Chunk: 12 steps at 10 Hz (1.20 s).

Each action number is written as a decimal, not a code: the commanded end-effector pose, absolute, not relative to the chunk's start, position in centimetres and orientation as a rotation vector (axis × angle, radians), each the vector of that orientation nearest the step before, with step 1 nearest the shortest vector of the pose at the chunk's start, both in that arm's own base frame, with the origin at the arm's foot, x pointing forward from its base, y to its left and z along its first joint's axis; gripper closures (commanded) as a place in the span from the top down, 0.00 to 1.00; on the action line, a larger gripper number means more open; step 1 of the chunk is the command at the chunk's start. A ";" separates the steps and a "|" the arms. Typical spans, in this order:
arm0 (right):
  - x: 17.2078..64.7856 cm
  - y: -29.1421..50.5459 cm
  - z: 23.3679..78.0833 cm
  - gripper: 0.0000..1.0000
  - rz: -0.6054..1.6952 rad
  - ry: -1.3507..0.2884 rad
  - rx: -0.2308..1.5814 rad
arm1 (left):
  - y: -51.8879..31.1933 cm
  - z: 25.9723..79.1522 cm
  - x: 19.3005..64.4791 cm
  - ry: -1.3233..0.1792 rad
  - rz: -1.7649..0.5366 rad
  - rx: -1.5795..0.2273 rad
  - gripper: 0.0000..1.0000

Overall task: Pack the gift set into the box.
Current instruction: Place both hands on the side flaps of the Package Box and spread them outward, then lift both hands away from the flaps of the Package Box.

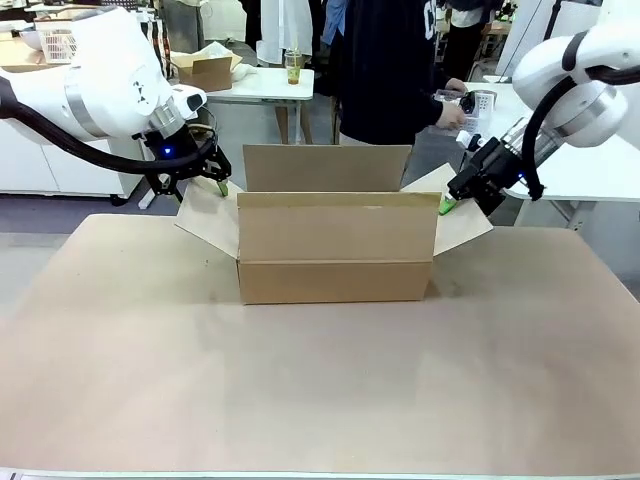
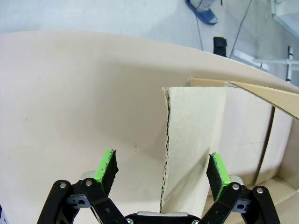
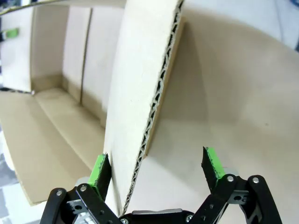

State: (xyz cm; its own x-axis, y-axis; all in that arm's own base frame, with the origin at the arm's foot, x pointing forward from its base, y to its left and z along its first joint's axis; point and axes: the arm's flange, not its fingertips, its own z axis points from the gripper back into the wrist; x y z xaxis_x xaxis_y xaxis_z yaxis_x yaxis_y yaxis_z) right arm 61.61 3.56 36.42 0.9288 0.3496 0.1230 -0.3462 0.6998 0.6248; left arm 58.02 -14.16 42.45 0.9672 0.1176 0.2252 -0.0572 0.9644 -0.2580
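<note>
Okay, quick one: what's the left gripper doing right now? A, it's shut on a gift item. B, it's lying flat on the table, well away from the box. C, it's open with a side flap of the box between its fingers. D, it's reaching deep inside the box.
C: the left gripper is open, and the side flap of the box stands on edge between its fingers.

matt brown corrugated cardboard box [image 1: 338, 245] on a smooth, matt beige table [image 1: 300, 400].
</note>
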 end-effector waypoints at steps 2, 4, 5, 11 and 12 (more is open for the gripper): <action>61.5 3.8 37.2 1.00 0.373 -0.008 0.640 | -14.2 42.7 58.0 -0.236 0.104 -0.237 1.00; 61.5 3.8 37.2 1.00 0.373 -0.008 0.640 | -14.2 42.7 58.0 -0.236 0.104 -0.237 1.00; 61.5 3.8 37.2 1.00 0.373 -0.008 0.640 | -14.2 42.7 58.0 -0.236 0.104 -0.237 1.00; 61.5 3.8 37.2 1.00 0.373 -0.008 0.640 | -14.2 42.7 58.0 -0.236 0.104 -0.237 1.00; 61.5 3.8 37.2 1.00 0.373 -0.008 0.640 | -14.2 42.7 58.0 -0.236 0.104 -0.237 1.00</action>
